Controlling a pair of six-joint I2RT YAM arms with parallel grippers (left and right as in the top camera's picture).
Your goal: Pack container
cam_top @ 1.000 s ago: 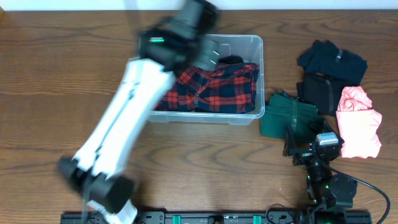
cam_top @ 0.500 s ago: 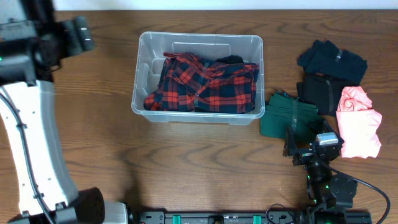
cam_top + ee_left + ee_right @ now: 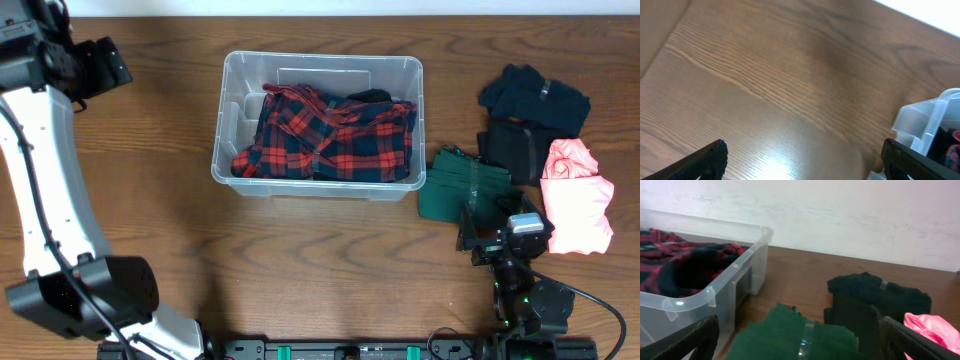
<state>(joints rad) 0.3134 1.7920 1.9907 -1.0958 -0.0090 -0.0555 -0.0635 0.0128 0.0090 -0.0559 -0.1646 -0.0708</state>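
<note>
The container (image 3: 230,110) is a clear plastic bin at the table's middle back, and a red and black plaid shirt (image 3: 335,135) lies crumpled inside it over something black. My left gripper (image 3: 110,65) hangs open and empty over bare wood at the far left back. In the left wrist view, the left gripper (image 3: 802,157) has only the container's corner (image 3: 927,120) at its right. My right gripper (image 3: 490,228) rests open at the front right. In the right wrist view, a banded, folded green garment (image 3: 790,335) lies ahead between its spread fingers (image 3: 690,340).
Right of the container lie the green garment (image 3: 465,185), two black folded garments (image 3: 530,95) (image 3: 515,148) and a pink one (image 3: 575,195). The left arm's white link (image 3: 45,190) runs along the table's left side. A wall stands behind the table (image 3: 840,215).
My left arm swung from above the container out to the far left back corner, its jaws ending wide open. The plaid shirt stays in the container. The right arm has not moved.
</note>
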